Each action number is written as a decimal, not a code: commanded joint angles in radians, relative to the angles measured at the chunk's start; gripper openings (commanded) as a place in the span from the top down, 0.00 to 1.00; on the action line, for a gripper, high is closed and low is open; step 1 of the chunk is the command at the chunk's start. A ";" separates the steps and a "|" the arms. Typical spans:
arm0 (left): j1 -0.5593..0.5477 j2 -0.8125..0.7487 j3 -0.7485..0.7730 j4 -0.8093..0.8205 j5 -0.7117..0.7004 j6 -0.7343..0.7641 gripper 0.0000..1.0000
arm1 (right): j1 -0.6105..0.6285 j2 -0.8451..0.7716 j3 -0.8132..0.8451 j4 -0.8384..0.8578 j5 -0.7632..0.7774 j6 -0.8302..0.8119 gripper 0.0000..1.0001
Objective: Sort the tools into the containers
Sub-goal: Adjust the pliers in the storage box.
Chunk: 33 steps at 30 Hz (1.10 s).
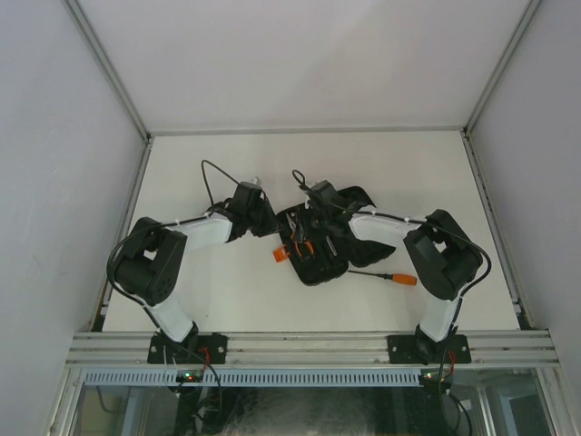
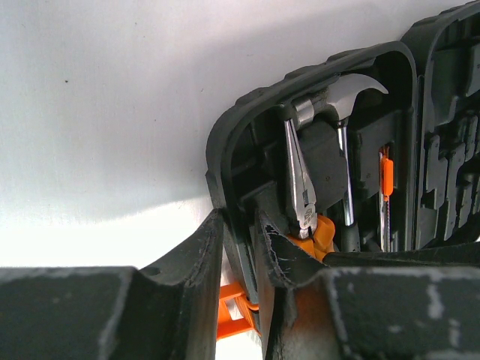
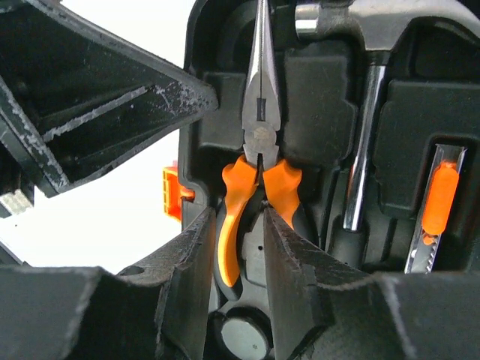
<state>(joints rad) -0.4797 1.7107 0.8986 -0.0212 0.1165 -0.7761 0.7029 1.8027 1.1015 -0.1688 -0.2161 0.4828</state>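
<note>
The black tool case [image 1: 320,263] lies open mid-table, its orange latch [image 1: 281,255] pointing left. My left gripper [image 2: 240,232] straddles the case's left wall [image 2: 225,157], one finger outside and one inside. In their moulded slots lie the orange-handled pliers [image 3: 259,142], the hammer [image 3: 367,120] and a thin utility knife with an orange slider [image 3: 439,202]. My right gripper [image 3: 240,225] hangs over the pliers, open. Its fingers straddle the left orange handle [image 3: 229,240], with a gap on the right side. An orange-handled screwdriver [image 1: 386,275] lies on the table right of the case.
The case's other half [image 2: 450,135] lies open to the right of the tool tray. White walls enclose the table on three sides. Both arms meet over the case at the table's middle.
</note>
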 commanded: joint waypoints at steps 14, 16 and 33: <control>0.002 0.012 -0.004 -0.006 0.002 0.001 0.75 | 0.007 0.072 0.114 -0.129 0.111 0.075 0.86; 0.001 0.010 -0.004 -0.006 0.001 0.001 0.75 | 0.007 0.068 0.118 -0.168 0.131 0.085 0.90; 0.001 0.010 -0.002 -0.006 0.007 0.001 0.75 | 0.045 0.180 0.237 -0.348 0.179 0.067 1.00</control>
<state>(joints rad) -0.4793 1.7111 0.8982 -0.0196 0.1287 -0.7761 0.7254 1.9224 1.2964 -0.4049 -0.1116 0.5865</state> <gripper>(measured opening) 0.251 0.105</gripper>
